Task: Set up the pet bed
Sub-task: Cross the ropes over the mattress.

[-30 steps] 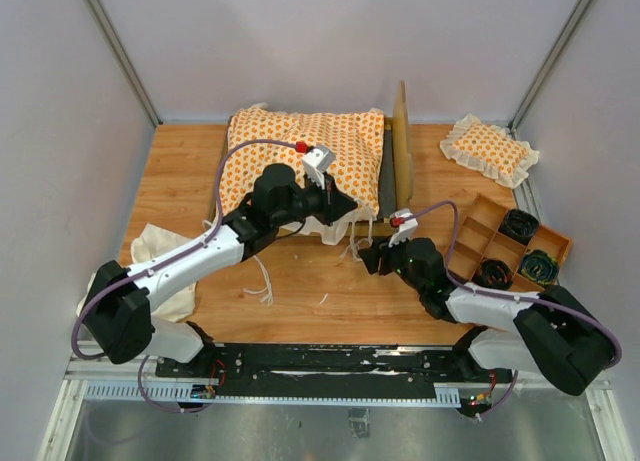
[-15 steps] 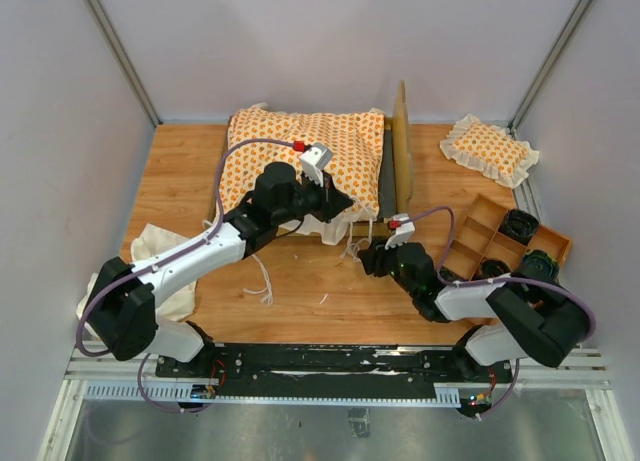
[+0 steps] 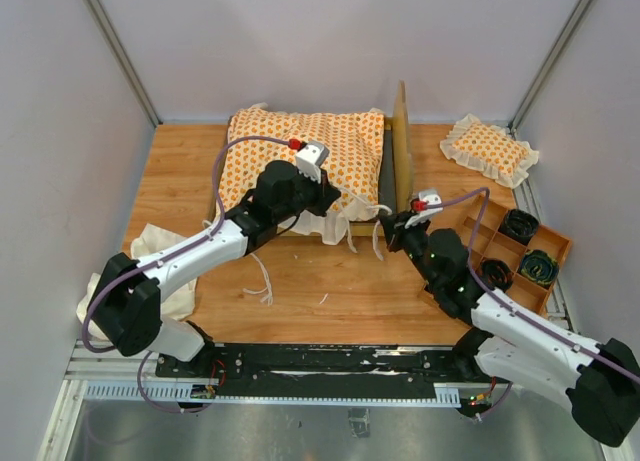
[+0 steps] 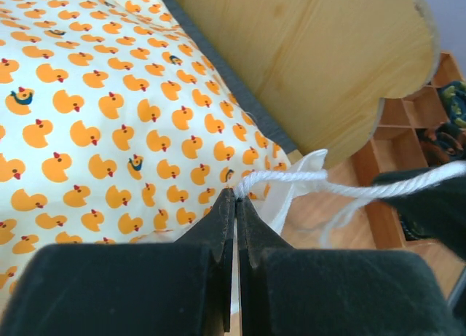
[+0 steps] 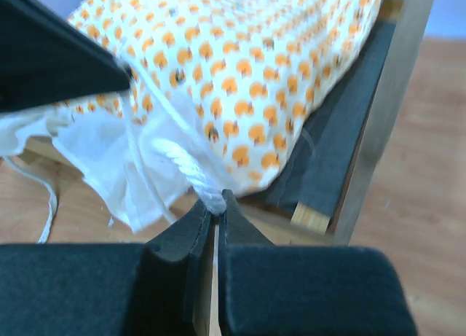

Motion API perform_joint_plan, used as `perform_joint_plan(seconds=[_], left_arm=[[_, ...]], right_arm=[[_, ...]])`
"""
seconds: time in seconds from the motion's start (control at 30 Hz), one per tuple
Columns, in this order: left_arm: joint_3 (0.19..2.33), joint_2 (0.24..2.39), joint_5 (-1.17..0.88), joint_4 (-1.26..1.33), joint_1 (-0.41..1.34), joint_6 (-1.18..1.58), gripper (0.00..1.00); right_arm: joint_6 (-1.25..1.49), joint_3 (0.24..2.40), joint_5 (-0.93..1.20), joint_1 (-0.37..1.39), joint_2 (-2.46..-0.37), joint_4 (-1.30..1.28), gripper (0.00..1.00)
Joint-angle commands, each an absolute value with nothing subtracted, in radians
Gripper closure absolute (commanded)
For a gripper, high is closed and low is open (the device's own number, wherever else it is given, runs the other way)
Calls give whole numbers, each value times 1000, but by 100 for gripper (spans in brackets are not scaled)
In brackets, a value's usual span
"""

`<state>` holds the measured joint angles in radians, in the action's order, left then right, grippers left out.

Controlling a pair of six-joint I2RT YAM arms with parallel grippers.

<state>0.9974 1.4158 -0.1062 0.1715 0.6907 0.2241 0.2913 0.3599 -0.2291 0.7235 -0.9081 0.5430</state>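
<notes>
right gripper (image 3: 389, 225) now nearer the headboard (image 3: 403, 146), jaws no longer apart, tight on the white tie string (image 5: 188, 168)

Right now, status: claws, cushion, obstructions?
Left claw shut on tie string. Right claw shut on same string. Cushion on frame. Headboard near right claw.

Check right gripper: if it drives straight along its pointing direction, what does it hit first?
Probably the cushion. The right gripper, shut on the tie string, points at its near edge above the grey base; depth is unclear, so the ruffle could come first.
</notes>
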Motion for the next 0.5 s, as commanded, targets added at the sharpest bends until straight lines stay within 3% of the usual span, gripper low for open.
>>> perform_joint_plan(seconds=[0.0,0.27,0.47], left_arm=[[997,1451,-22,196,687,173,100],[1011,1454,-56,185,680,195,100],[992,1412,-186,214,678,270,100]], right_arm=[[46,509,-178,677,-889,275,100],[10,741,47,646,-972,27,100],[98,693,358,646,-954,-137,100]])
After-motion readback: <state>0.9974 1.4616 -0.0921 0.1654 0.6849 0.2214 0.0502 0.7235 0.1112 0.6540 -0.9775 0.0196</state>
